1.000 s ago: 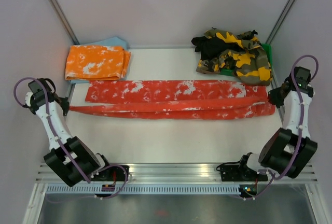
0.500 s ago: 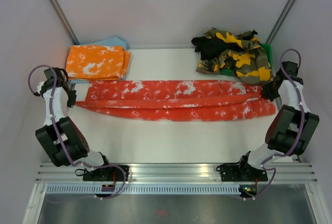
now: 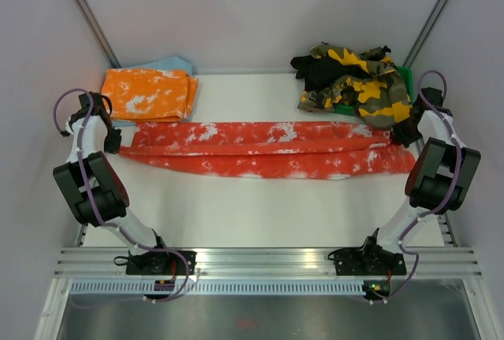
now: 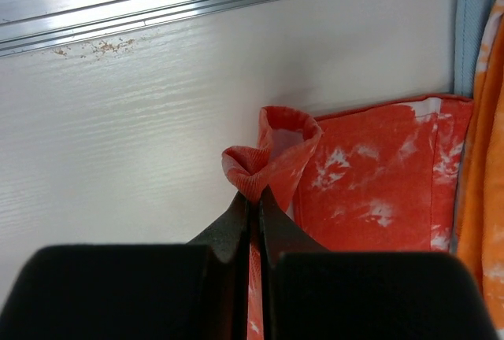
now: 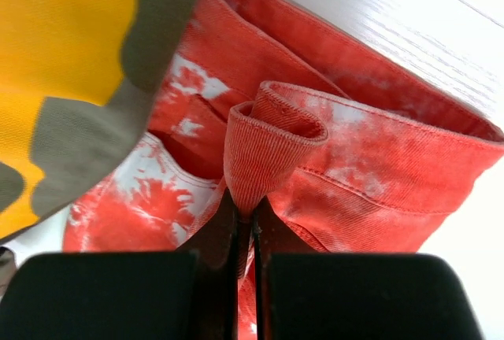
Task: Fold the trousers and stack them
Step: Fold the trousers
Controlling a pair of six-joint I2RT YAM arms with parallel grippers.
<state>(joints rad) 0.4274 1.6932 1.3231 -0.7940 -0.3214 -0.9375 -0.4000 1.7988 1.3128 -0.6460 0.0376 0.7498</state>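
Lab test cell: white walls (image 3: pixel 260 9), aluminium rail (image 3: pixel 260 260)

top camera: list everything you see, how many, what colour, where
red trousers: one pair, red with white splotches, stretched sideways across the middle of the table
orange trousers: one pair, orange and white, folded, far left corner
blue cloth: one, light blue, under the orange trousers
camouflage trousers: a heap, yellow-green, far right corner; number unclear
black garment: one, black, tangled in that heap
green box: one, green, mostly hidden under the heap
table: one, white
rail: one, silver, near edge
left gripper: one, black, shut on the red trousers' left end
right gripper: one, black, shut on their right end
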